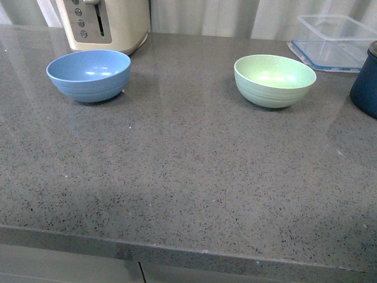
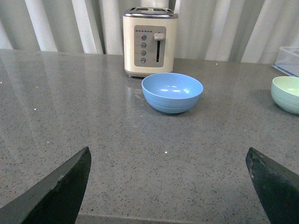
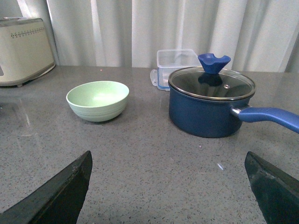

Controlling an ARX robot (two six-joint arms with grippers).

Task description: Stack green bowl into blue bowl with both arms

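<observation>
— Left gripper (image 2: 168, 154) fingers spread wide, empty. Right gripper (image 3: 168, 155)?
— Same: spread, empty. Blue bowl (image 1: 88, 73) near countertop's (image 1: 188, 177) far-left corner, by toaster (image 1: 106, 23); green bowl (image 1: 275, 79) far-right, well apart.

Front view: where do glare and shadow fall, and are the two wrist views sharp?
Front view: white highlights inside the blue bowl, a shadow band across the counter near its front edge. Left wrist view: sharp, the toaster faintly mirrored in the counter. Right wrist view: sharp, the knob mirrored in the pot's glass lid.
</observation>
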